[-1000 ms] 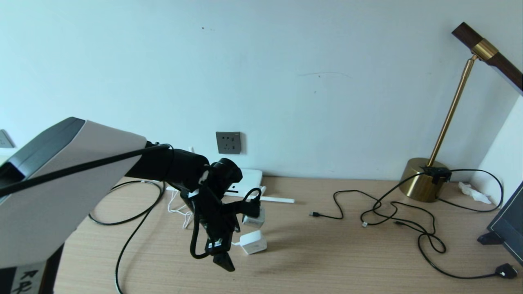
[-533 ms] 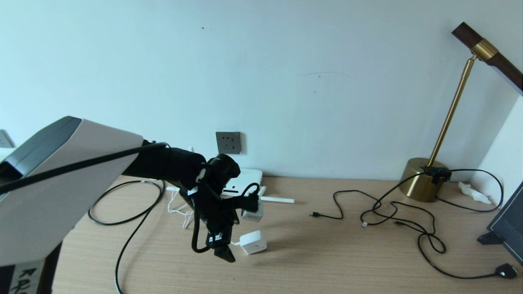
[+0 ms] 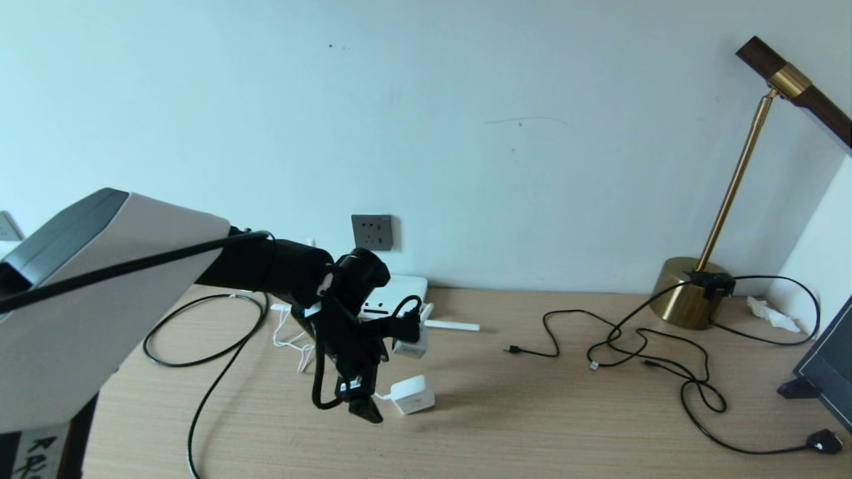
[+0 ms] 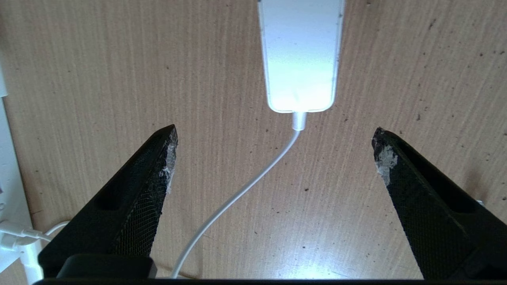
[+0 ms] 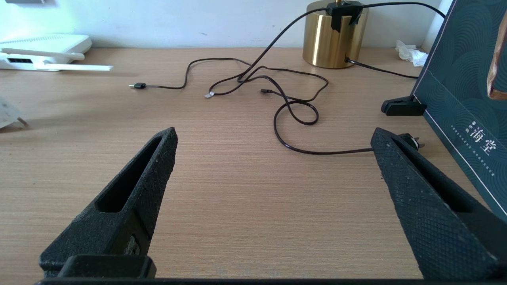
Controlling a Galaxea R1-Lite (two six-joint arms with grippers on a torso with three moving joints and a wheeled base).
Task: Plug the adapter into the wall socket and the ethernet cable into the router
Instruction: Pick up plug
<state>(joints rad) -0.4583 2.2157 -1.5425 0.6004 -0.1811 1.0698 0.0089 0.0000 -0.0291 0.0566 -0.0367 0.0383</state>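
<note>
Hovering spread wide above the adapter (image 4: 301,59) on the table (image 4: 99,79), the left hand (image 4: 273,158) should descend squarely, straddling its body, clear of the cord (image 4: 245,190).

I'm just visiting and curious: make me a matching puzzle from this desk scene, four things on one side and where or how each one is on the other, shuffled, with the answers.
Things:
1. adapter
2. wall socket
3. router
4. left gripper

Places or states:
A. set in the wall above the desk
B. open, empty, poised over the desk
C. flat on the desk against the wall, under the socket
D. lying on the desk, thin white cord attached, unplugged

Pairs: 1-D, 2-A, 3-C, 4-B
</note>
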